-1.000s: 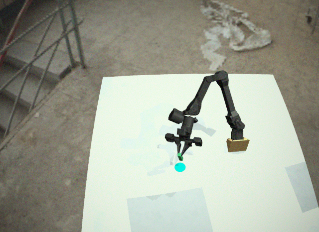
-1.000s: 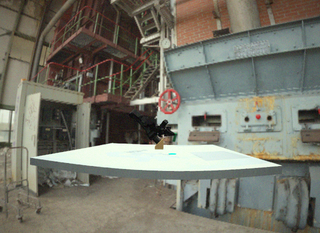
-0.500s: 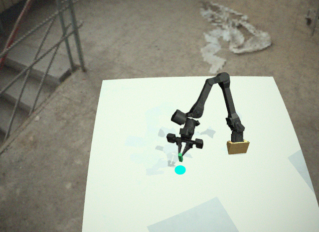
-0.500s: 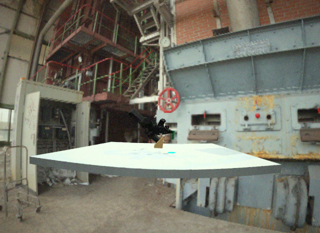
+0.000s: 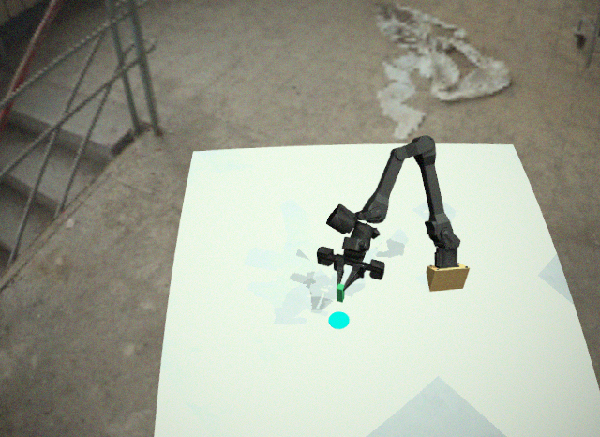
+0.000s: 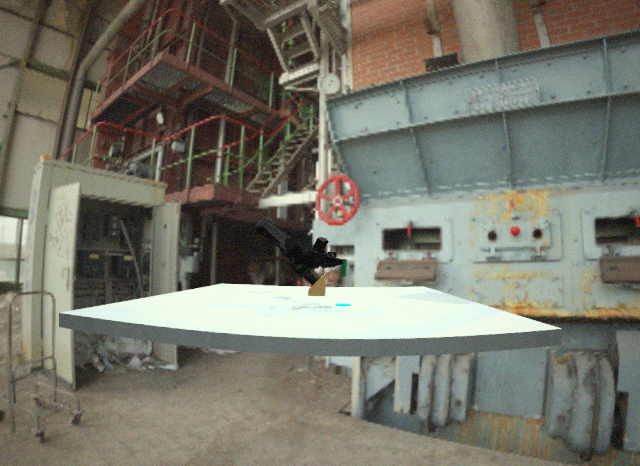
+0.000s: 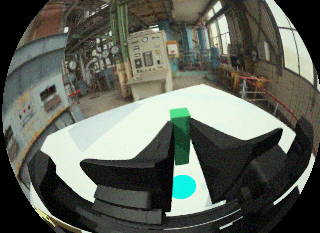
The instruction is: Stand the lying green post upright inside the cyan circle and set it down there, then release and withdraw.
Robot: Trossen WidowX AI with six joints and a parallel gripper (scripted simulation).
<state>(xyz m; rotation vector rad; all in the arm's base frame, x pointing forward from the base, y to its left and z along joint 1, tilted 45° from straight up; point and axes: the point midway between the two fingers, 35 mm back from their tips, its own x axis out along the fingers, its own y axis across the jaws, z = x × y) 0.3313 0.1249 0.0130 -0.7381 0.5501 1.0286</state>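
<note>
On the left of the jaws (image 5: 350, 276) the white counter (image 5: 232, 325) shows only pale grey patches. The jaws are closed narrow on the green post (image 5: 340, 293), which sits between their tips; in the wrist view the post (image 7: 180, 136) stands out past the two dark fingers, held by its near part, with the far end free. The post is lifted above the counter and does not touch it. In the top view it hangs from the jaw tips in a nearly upright position, perhaps a little tilted.

The cyan circle (image 5: 337, 320) lies just below and in front of the jaw tips, under the post; in the wrist view the circle (image 7: 184, 185) appears between the fingers, behind the post. On the right of the jaws, well apart, stands the tan base block (image 5: 447, 276) of the arm.

I judge that the carry step is in hand: the post is grasped and raised, but not yet placed. The next move needs a straight descent with the post vertical until its lower end rests inside the circle. Only after this the jaws should open and go away upward.
</note>
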